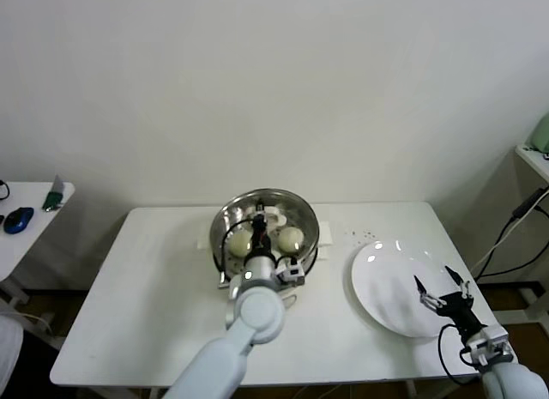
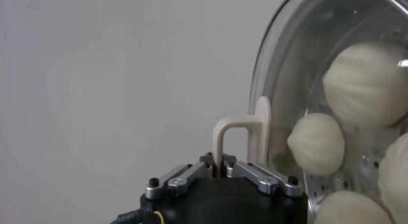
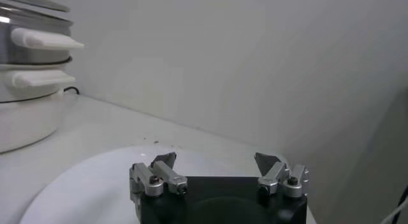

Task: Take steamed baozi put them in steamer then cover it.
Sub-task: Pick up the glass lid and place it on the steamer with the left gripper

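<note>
Seating the round glass lid (image 2: 299, 59) flush means the left gripper (image 2: 223, 172), clamped on its white handle (image 2: 245, 133), lowers it level over the shiny steel steamer (image 1: 304, 217) holding the cream-white steamed baozi (image 1: 292, 238), while the right gripper (image 1: 443, 293) waits spread above the flat white plate (image 1: 382, 275)

The lid (image 1: 268, 212) and left gripper (image 1: 258, 223) block the steamer (image 1: 225, 219) mouth; the table (image 1: 146, 287) lies open beside the plate (image 1: 386, 287).
</note>
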